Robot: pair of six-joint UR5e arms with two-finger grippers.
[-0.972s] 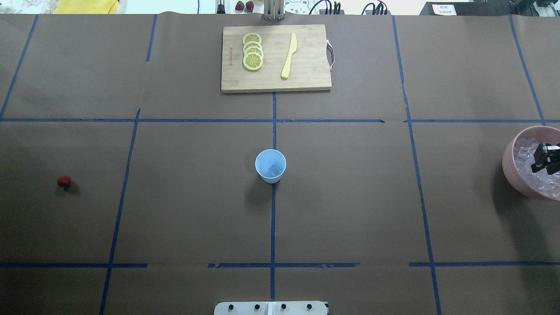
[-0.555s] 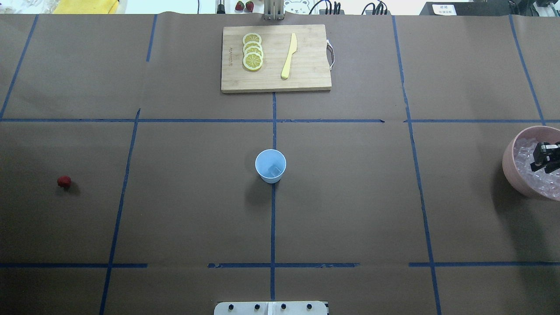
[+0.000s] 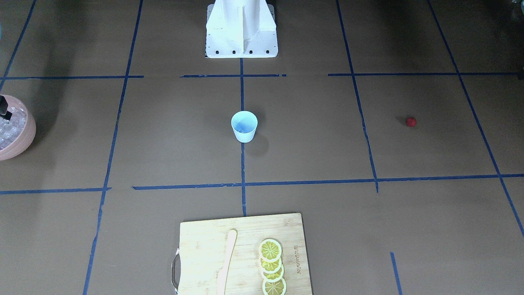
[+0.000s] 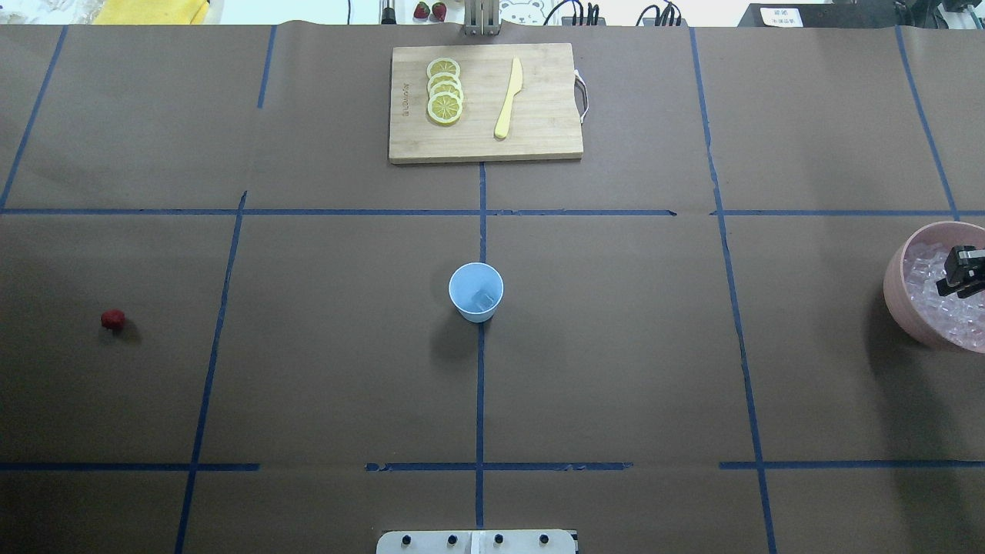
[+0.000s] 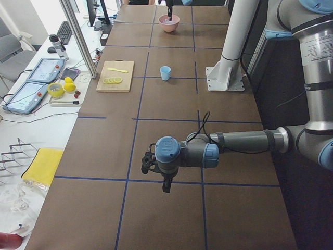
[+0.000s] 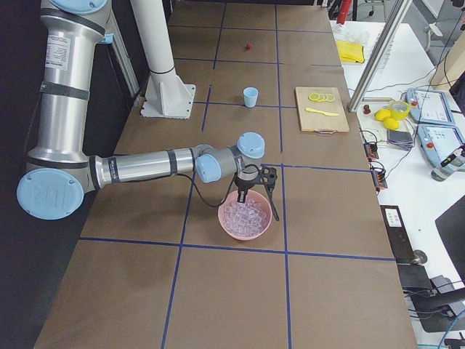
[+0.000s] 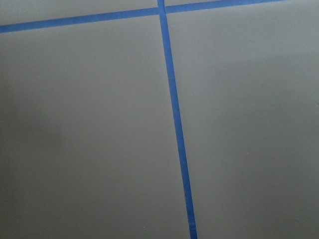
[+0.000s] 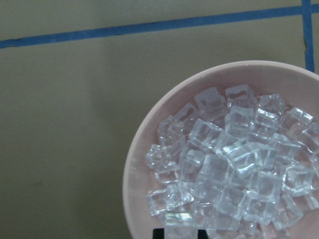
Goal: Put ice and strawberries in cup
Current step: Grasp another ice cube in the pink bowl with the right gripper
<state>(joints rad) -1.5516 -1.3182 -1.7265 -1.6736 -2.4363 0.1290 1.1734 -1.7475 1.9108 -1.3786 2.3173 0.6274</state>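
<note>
The pale blue cup (image 4: 476,291) stands upright at the table's middle with one ice cube (image 4: 482,300) in it. The red strawberry (image 4: 113,319) lies alone far to the left. Several ice cubes (image 8: 234,149) fill the pink bowl (image 4: 894,296) at the right edge. My right gripper (image 8: 179,233) hangs over the bowl, and its dark fingertips (image 8: 158,233) close on one ice cube (image 8: 178,220). It also shows in the overhead view (image 4: 954,283). My left gripper (image 5: 165,183) hovers over bare table far from everything; I cannot tell whether it is open.
A wooden cutting board (image 4: 539,146) at the back middle carries lemon slices (image 4: 444,91) and a yellow knife (image 4: 509,98). The robot's base (image 3: 241,51) stands at the near edge. Blue tape lines cross the brown table.
My right gripper has shifted slightly toward the right and far side over the bowl. The cup and the strawberry have not moved.
</note>
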